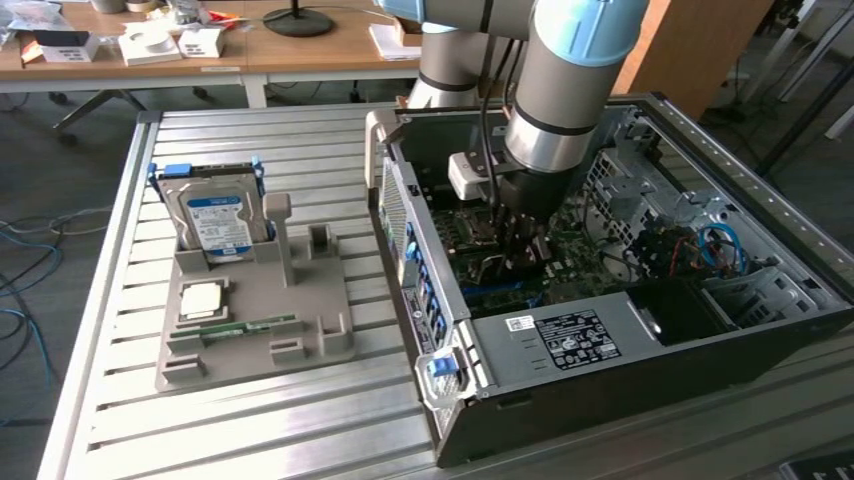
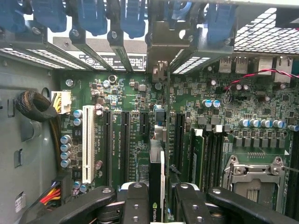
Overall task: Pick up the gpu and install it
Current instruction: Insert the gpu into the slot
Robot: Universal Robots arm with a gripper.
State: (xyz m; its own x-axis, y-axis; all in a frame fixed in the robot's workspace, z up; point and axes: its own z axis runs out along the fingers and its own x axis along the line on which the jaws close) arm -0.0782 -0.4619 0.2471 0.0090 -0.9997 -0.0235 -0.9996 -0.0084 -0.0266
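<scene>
Silver hard drive (image 1: 214,218), blue-white label, upright at far end of grey holder tray (image 1: 320,310). Square CPU chip (image 1: 203,298) flat on tray. Green memory stick (image 1: 247,327) just beside chip, on camera side. Tray on slatted aluminium table (image 1: 267,430). Wooden desk (image 1: 320,55) behind. White expansion slot (image 2: 88,142) and CPU socket (image 2: 254,175) on green motherboard (image 2: 205,88).

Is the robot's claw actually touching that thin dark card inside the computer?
Touching. The wrist view shows the gpu edge-on, clamped between the black fingers of the gripper.
</scene>
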